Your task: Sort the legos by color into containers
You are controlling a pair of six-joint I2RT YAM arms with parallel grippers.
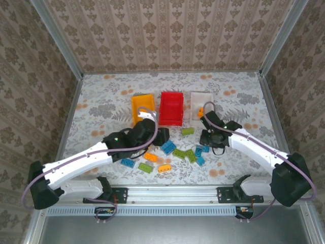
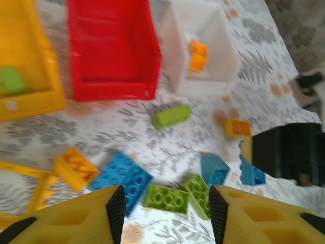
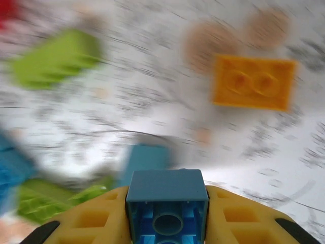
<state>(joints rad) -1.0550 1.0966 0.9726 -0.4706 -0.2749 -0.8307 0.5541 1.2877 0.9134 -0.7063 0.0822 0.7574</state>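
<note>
Right claw: your yellow-fingered right gripper (image 3: 166,201) pinches a small blue studded plastic brick (image 3: 166,189) between its pads, over the table in front of the white bin; this wrist view is blurred.
Left claw: your left gripper (image 2: 165,203) hangs with its fingers spread and nothing between them, above the loose bricks in front of the yellow-orange and red bins.
Table: you see a flower-patterned tabletop (image 1: 101,101) carrying three bins in a row at its far side, with scattered bricks nearer the arm bases.
Bins: left to right stand the yellow-orange rectangular plastic bin (image 2: 30,104), the red rectangular plastic bin (image 2: 111,89) and the white rectangular plastic bin (image 2: 203,86), side by side.
Sorted so far: a green brick (image 2: 11,81) lies in the yellow-orange bin; two orange bricks (image 2: 198,56) lie in the white bin.
Loose bricks: a long green brick (image 2: 171,116) lies alone just before the white bin; an orange two-stud brick (image 3: 254,82) sits to its right; a wide blue brick (image 2: 124,178) and a green four-stud brick (image 2: 165,198) lie below the left claw.
</note>
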